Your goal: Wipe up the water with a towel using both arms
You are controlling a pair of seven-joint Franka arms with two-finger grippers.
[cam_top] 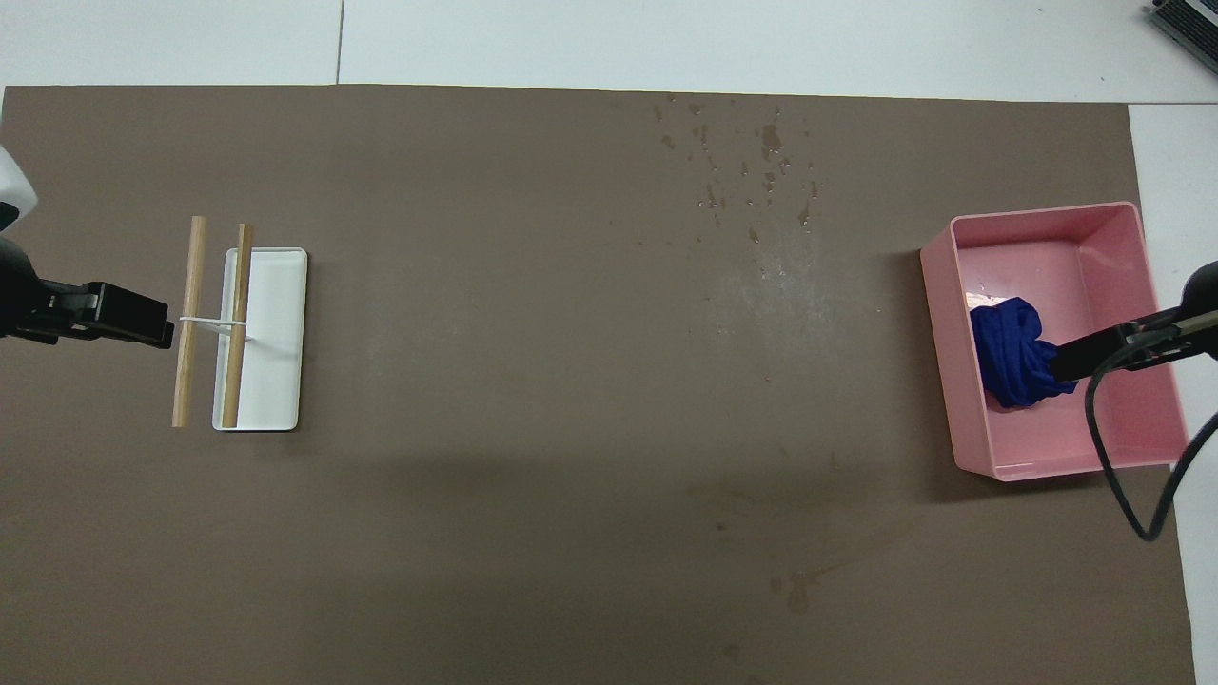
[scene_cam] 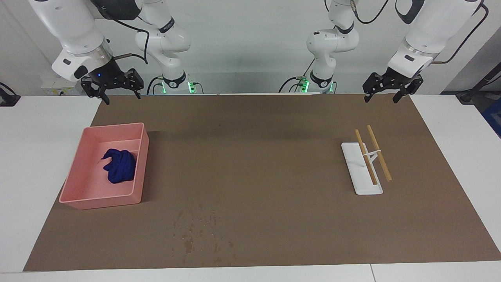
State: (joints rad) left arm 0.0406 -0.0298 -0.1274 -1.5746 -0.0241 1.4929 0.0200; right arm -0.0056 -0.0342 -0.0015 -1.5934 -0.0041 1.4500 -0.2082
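The water [scene_cam: 197, 231] is a patch of dark specks on the brown paper sheet [scene_cam: 250, 156], farther from the robots than the pink tray; it also shows in the overhead view [cam_top: 752, 171]. The towel [scene_cam: 119, 165], a deep blue bundle, lies in the pink tray [scene_cam: 101, 201] toward the right arm's end, also seen from overhead [cam_top: 1009, 347]. My right gripper [scene_cam: 117, 98] is open and raised over the tray; from overhead it [cam_top: 1061, 362] overlaps the towel. My left gripper [scene_cam: 381, 100] is open, raised over the paper's corner, and it shows in the overhead view [cam_top: 157, 328].
A white tray [scene_cam: 362, 184] bearing a small rack of two wooden sticks [scene_cam: 377, 152] stands toward the left arm's end, also seen from overhead [cam_top: 276, 323]. A faint stain [cam_top: 795, 590] marks the paper nearer to the robots. White table surrounds the sheet.
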